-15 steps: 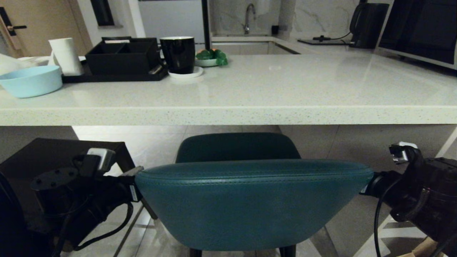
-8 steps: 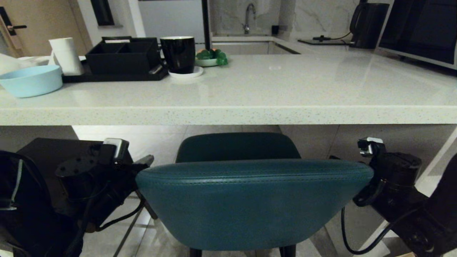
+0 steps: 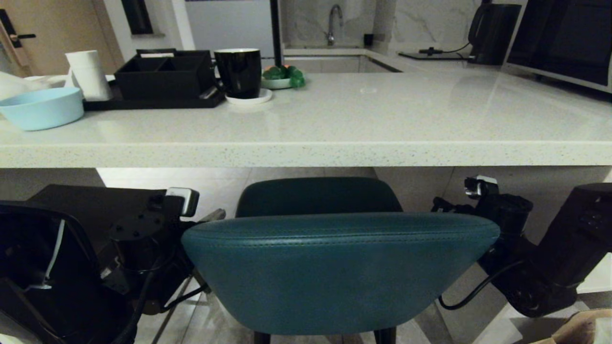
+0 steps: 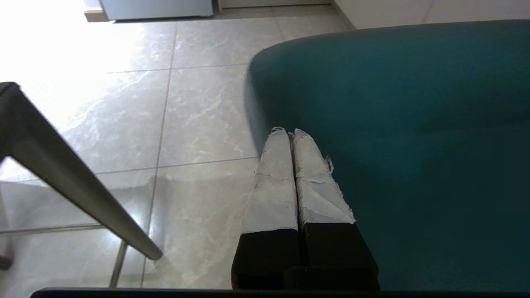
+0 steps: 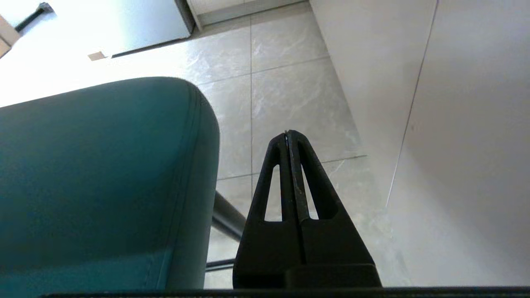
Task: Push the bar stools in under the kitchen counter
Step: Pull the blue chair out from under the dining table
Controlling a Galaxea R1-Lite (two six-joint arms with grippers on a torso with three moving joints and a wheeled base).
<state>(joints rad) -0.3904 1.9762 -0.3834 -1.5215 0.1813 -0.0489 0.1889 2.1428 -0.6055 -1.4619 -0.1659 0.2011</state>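
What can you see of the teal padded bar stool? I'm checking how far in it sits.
The teal padded bar stool has a curved, leather-look backrest with stitched seams along its top edge and thin dark legs below. It stands upright on the tiled floor, its seat under the pale speckled stone counter edge, its backrest on the robot's side. The shut left gripper lies beside one backrest end; contact cannot be told. The shut right gripper is past the other end, apart.

Left gripper (image 4: 289, 134) and right gripper (image 5: 287, 134) both reach forward, fingers pressed together.
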